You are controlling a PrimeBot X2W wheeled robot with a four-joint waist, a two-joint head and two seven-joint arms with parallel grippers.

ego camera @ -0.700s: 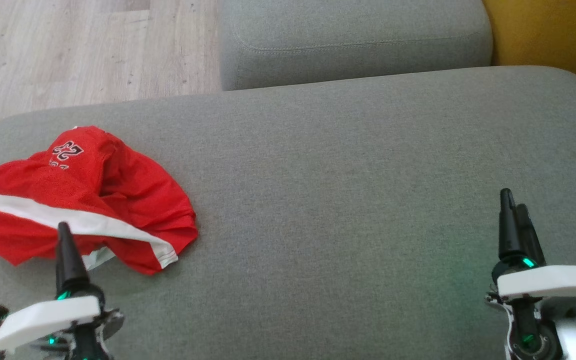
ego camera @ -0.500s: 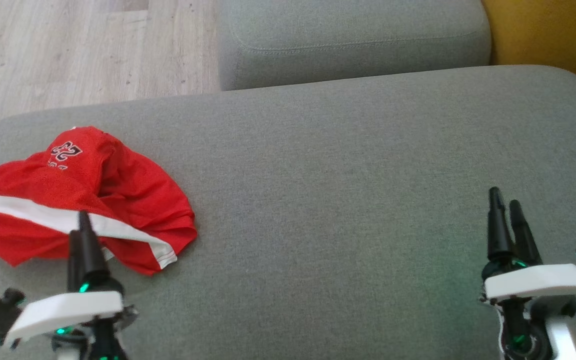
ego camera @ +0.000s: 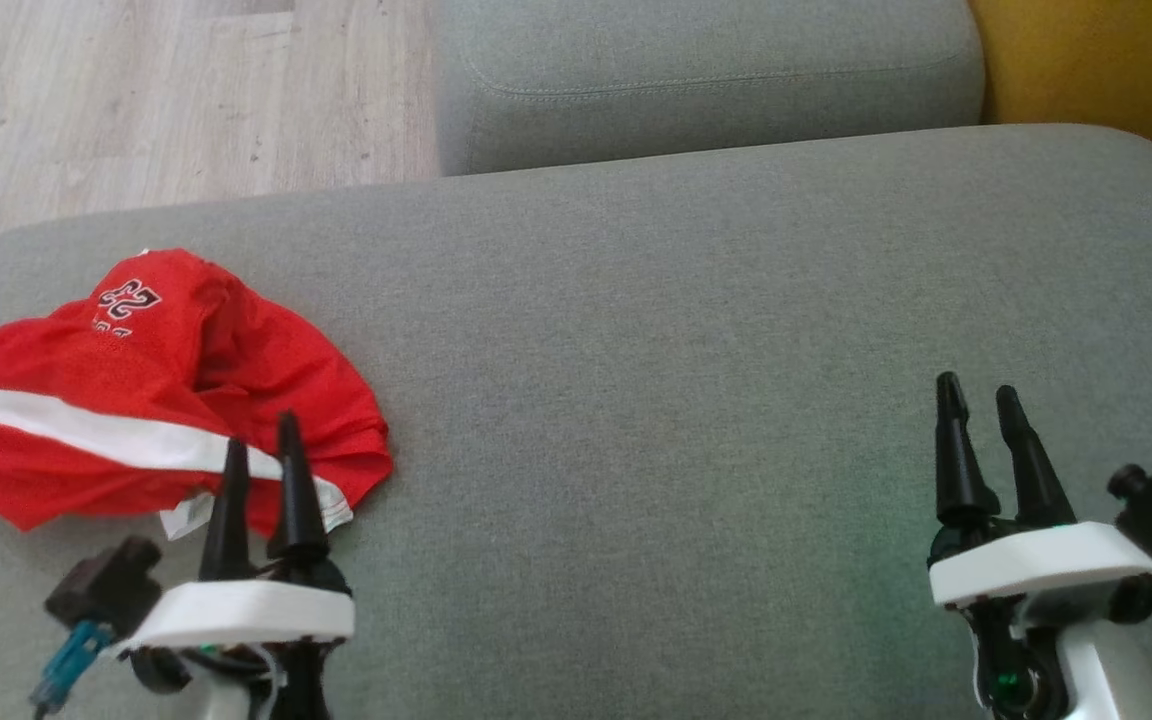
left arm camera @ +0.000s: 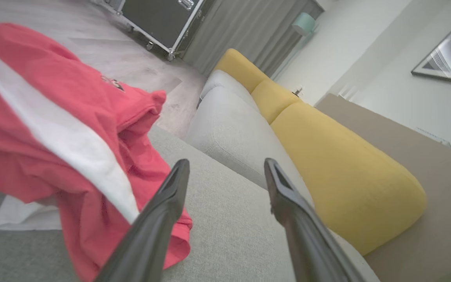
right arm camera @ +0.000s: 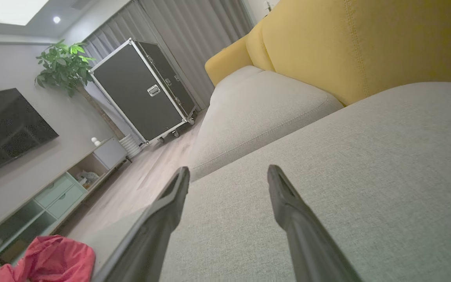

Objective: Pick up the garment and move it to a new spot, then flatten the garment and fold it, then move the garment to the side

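Red garment (ego camera: pixel 136 380) crumpled in a heap at left end of grey sofa seat (ego camera: pixel 686 350). Left tool (ego camera: pixel 260 432) just beside its near edge, fingers apart, empty. Right tool (ego camera: pixel 977 386) well apart, likewise spread. Thin mesh-like cloth: probably light, limp, prone to bunching. Best pinched at a raised fold near white stripe (ego camera: pixel 86 430).

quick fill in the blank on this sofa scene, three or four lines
The crumpled garment is red with a ____ stripe.
It lies on a sofa cushion coloured ____.
The left gripper and right gripper both stand ____.
The gripper nearer the garment is the ____ one.
Missing words: white, grey, open, left.
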